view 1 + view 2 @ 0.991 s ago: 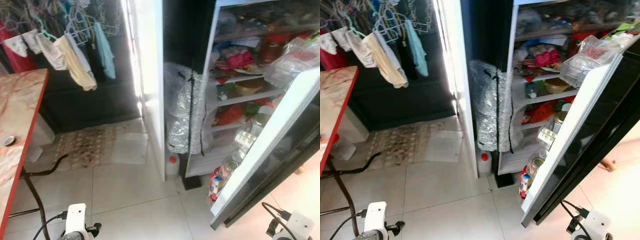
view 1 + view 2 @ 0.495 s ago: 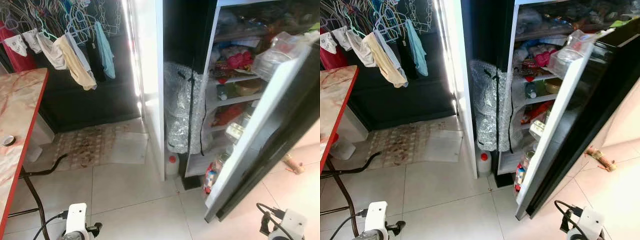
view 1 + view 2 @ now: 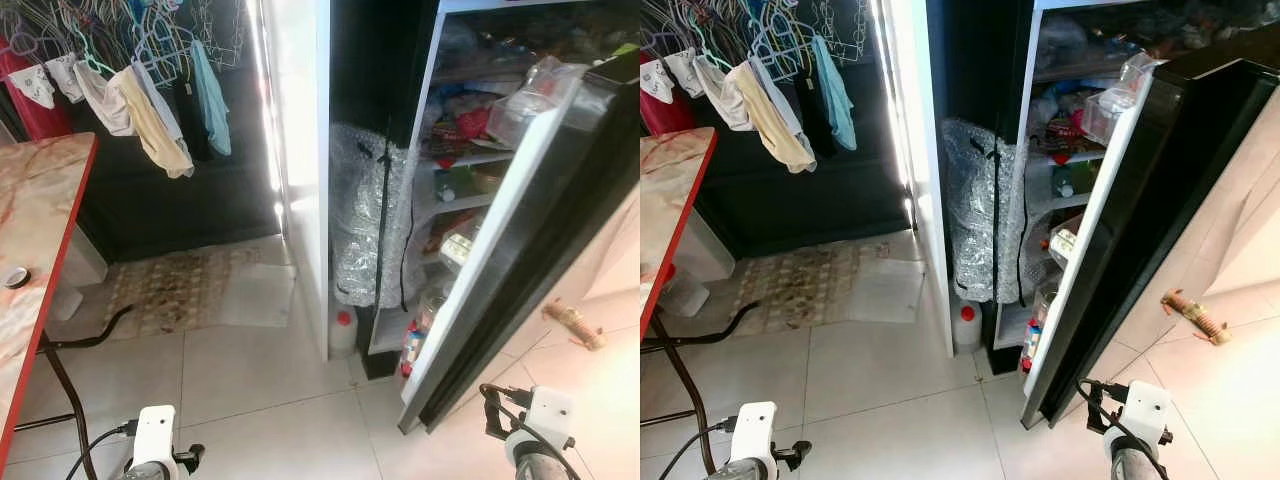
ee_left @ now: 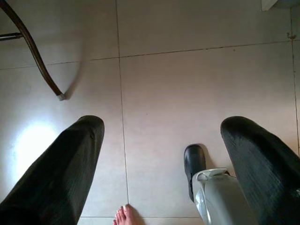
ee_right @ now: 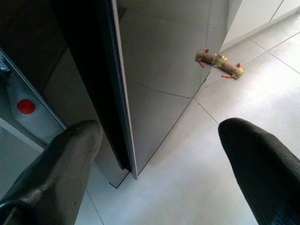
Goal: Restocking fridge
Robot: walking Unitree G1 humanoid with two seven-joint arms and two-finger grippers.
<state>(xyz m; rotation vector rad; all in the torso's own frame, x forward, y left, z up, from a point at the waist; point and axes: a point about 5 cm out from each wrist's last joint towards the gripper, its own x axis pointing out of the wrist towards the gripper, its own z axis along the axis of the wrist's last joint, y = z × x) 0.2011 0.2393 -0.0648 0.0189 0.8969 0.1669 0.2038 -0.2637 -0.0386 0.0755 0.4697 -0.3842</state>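
Both grippers, left (image 4: 159, 168) and right (image 5: 159, 173), hung spread wide and empty well above the floor, while the fridge (image 3: 470, 150) stood packed, its door (image 3: 1140, 230) half open, so restocking looked nearly finished.

half-shut fridge door (image 3: 1110, 230) across shelves (image 3: 1065, 150)

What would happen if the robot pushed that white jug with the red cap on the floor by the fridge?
The white jug would probably slide on the smooth floor tiles rather than roll, since it stands upright. If full, it may feel heavy. It sits tucked beside the fridge, so it likely has little room to move.
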